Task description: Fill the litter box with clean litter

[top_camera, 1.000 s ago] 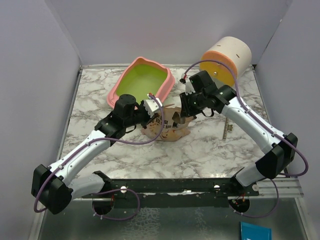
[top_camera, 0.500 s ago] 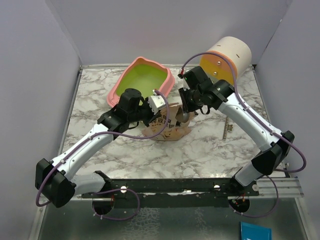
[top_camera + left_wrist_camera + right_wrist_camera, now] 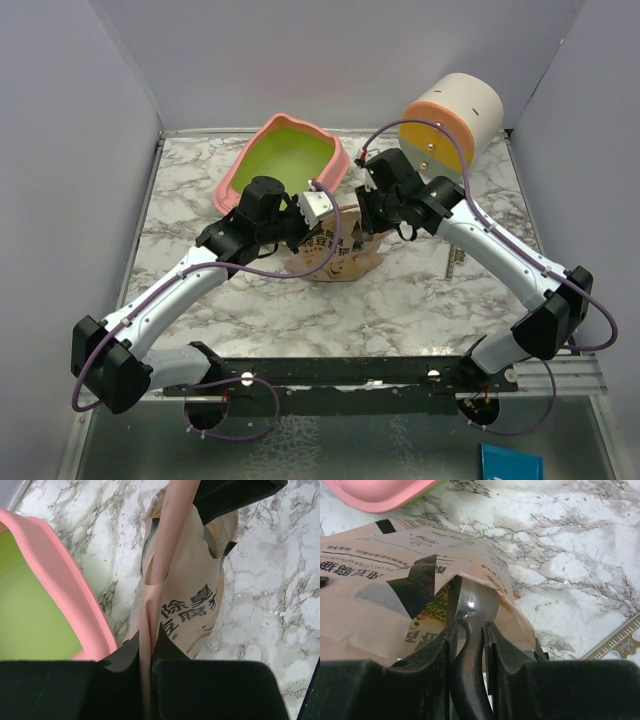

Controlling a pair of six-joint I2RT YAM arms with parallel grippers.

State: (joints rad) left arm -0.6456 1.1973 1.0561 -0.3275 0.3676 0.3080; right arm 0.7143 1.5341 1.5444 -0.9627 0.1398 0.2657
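Observation:
The pink litter box (image 3: pixel 240 175) with its lime-green inside stands at the back left; its rim also shows in both wrist views (image 3: pixel 65 590) (image 3: pixel 375 490). In front of it sits a beige pouch (image 3: pixel 335 262). My left gripper (image 3: pixel 322 208) (image 3: pixel 146 650) is shut on the pouch's (image 3: pixel 190 595) upper edge and holds it up. My right gripper (image 3: pixel 368 225) (image 3: pixel 470 630) is shut on the dark handle of a metal scoop (image 3: pixel 476 602), whose bowl dips into the pouch's (image 3: pixel 380 580) open mouth. Greenish clean litter (image 3: pixel 436 607) shows inside the pouch.
A round cream-and-orange container (image 3: pixel 450 120) stands at the back right. A ruler-like strip (image 3: pixel 455 262) (image 3: pixel 620 642) lies on the marble table (image 3: pixel 200 300) to the right of the pouch. Grey walls close in the left, back and right sides.
My left gripper has barely moved, still shut on the pouch's edge. My right gripper has moved slightly left and closer to the pouch's mouth with the scoop.

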